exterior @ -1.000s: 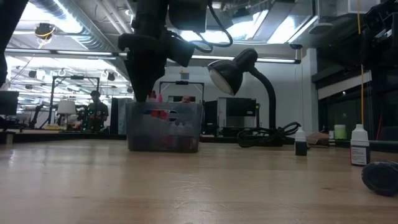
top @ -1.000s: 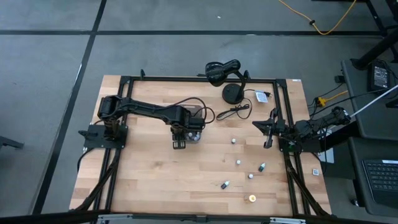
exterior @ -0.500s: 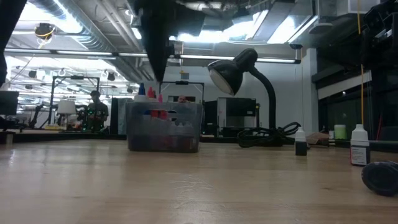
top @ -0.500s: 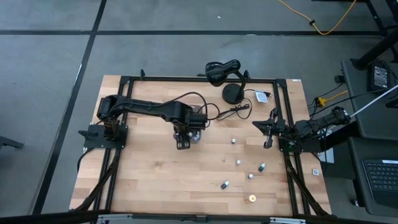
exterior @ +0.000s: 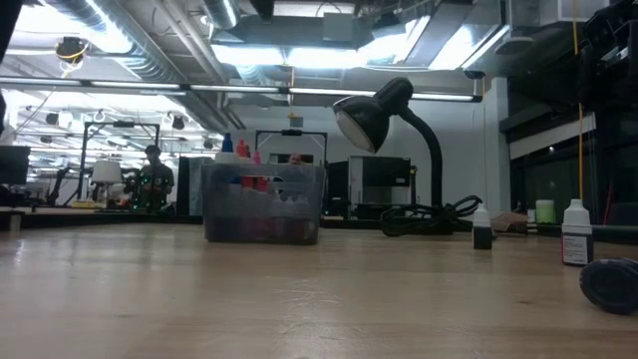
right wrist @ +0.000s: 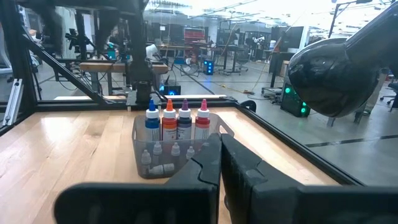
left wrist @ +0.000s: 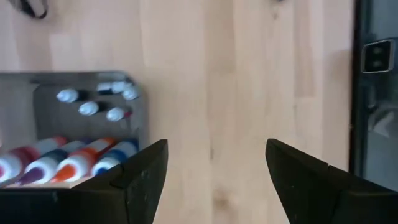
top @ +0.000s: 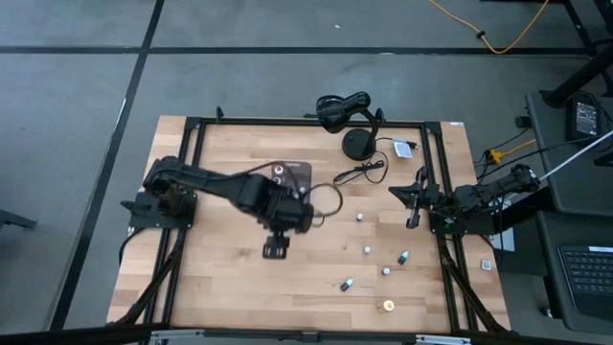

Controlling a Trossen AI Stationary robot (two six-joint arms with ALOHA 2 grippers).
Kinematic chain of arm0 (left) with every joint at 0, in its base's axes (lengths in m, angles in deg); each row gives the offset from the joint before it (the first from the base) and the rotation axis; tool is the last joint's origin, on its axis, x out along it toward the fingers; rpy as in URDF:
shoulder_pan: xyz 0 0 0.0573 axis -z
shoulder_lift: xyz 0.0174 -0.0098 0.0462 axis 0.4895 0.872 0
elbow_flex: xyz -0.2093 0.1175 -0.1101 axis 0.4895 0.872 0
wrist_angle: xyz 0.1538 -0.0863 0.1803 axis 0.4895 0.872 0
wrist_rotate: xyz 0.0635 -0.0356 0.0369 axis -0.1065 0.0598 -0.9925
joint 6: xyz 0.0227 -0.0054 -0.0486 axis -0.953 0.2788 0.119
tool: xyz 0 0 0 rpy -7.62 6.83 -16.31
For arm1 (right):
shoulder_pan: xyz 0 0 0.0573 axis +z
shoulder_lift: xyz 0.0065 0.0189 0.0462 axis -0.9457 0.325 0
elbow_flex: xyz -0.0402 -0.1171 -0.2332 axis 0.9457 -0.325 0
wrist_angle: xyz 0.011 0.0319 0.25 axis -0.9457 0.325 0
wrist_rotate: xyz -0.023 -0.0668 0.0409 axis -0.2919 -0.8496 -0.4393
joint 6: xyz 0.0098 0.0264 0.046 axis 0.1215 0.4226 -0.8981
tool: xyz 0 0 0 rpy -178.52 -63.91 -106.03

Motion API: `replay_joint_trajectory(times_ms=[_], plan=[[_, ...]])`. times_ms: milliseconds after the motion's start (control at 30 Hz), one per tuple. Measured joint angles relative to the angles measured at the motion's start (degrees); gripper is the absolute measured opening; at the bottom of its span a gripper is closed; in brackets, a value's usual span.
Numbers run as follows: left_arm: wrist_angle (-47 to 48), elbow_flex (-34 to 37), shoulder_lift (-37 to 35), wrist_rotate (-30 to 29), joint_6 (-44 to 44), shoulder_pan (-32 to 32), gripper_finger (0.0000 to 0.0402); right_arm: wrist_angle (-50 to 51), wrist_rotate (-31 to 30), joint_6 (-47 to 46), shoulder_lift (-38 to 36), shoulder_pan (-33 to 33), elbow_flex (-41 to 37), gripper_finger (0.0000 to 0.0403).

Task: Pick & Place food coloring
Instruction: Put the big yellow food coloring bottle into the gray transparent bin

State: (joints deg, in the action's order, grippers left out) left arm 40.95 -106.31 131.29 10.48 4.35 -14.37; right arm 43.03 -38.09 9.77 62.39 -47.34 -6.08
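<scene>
The gray tray point(top: 299, 169) stands at the table's far middle and holds several food coloring bottles point(left wrist: 74, 158), upright ones with colored caps point(right wrist: 177, 121) and small ones, one of them lying flat. More loose bottles point(top: 367, 250) are scattered over the table's right half. My left gripper point(top: 275, 251) hangs open above bare wood, to the near side of the tray, with nothing between its fingers point(left wrist: 146, 177). My right gripper point(top: 414, 203) waits shut at the table's right edge, pointing level toward the tray point(right wrist: 177, 149).
A black desk lamp point(top: 345, 107) with a round base point(top: 359, 144) and a cable stands at the far edge, right of the tray. A small round yellowish thing lies near the front edge. Bare wood lies to the left and in front of the tray.
My left gripper has risen up out of the tray and swung toward the table's near edge, leaving the low view. The tray and its bottles have stayed where they were.
</scene>
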Motion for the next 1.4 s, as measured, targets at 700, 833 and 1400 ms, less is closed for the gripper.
replay_joint_trajectory(times_ms=[700,833,1400], plan=[[-20.75,0.02,0.00,-12.85,8.45,15.84,0.0264,0.00,0.00,0.00,0.01,0.00,-0.01,0.0015],[-28.02,0.02,0.00,-17.61,8.80,16.86,0.0264,0.01,0.00,0.01,0.01,0.01,0.00,0.0015],[-44.79,9.01,0.12,-31.41,7.18,15.85,0.0264,-0.01,-0.02,20.71,0.01,-0.01,-0.02,0.0015]])
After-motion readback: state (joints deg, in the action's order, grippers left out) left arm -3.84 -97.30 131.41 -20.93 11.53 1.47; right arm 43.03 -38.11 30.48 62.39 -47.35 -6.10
